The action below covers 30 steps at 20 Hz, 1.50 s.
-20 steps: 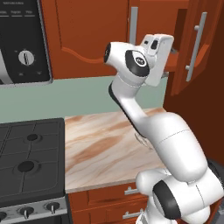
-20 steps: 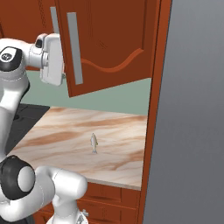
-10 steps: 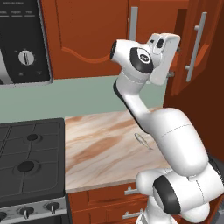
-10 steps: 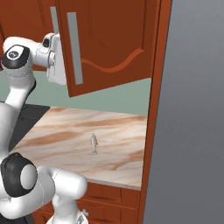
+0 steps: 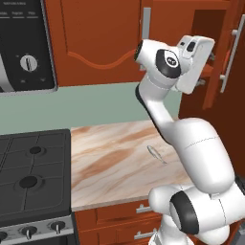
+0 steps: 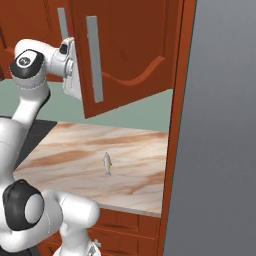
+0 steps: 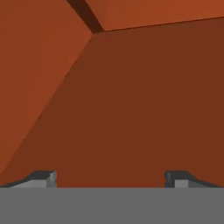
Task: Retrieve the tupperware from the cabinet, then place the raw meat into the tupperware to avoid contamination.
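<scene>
A marbled beige and tan tabletop (image 5: 115,162) runs along the wall, and everything here is placed against it. On its left side, flush with its edge, sits a dark stove (image 5: 28,177) with round burners and a row of knobs along the front. Above the stove hangs a black microwave (image 5: 24,43) with a white dial. Behind the tabletop the wall (image 5: 95,105) is pale green. Under the front edge of the tabletop are red-brown drawers (image 5: 139,210) with short grey handles. To the right of the tabletop, in the right base view, a tall flat grey panel (image 6: 220,125) stands edged by a red-brown post.

The raw meat (image 6: 107,163), a small silvery sliver, lies on the bare tabletop, toward its right half and well apart from the stove.

Above the tabletop hangs the cabinet (image 5: 100,38), red-brown, with arched panels and long grey bar handles. One door (image 6: 125,50) stands swung out over the tabletop, and it is seen open at the far right of the left base view.

The arm is raised well above the tabletop, its hand at the cabinet opening. The pincer (image 7: 109,177) has its jaws spread wide with nothing between them, facing plain red-brown inner cabinet surfaces. The tupperware cannot be made out.
</scene>
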### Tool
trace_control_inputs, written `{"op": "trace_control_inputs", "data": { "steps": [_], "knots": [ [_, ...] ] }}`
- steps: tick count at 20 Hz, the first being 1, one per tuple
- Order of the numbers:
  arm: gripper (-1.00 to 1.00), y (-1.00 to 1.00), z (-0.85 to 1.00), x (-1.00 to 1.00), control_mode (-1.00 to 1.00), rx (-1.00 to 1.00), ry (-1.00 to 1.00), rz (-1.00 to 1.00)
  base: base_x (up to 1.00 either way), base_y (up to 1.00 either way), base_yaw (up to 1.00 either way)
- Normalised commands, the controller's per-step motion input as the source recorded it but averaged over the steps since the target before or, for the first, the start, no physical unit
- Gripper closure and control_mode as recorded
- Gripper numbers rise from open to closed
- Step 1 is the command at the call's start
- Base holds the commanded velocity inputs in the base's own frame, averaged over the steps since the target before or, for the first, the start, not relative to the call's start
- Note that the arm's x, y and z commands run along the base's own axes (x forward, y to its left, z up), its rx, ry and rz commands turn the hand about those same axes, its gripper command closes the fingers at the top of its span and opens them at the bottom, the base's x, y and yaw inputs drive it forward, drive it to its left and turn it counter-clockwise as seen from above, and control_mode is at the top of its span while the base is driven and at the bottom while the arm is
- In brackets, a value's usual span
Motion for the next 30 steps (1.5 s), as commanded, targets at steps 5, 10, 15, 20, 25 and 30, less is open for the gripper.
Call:
{"op": "trace_control_inputs", "data": {
  "steps": [5, 10, 15, 20, 25, 30],
  "knots": [
    [-1.00, -0.64, 0.00, -0.45, -1.00, 0.02, 0.00, -0.09, 0.00, 0.00, 0.00],
    [-1.00, -0.65, 0.00, -0.36, -1.00, 0.03, 0.00, -0.06, 0.00, 0.00, 0.00],
    [-1.00, -0.65, 0.00, -0.23, -1.00, 0.04, -0.01, -0.01, 0.00, 0.00, 0.00],
    [-1.00, -0.64, 0.00, -0.19, -1.00, 0.04, -0.04, 0.00, 0.00, 0.00, 0.00],
    [-1.00, -0.60, 0.00, -0.13, -1.00, 0.07, -0.03, 0.00, 0.00, 0.00, 0.00],
    [-1.00, -0.25, -0.01, 0.00, -1.00, 0.07, 0.00, 0.00, 0.00, 0.00, 0.00]
  ]
}}
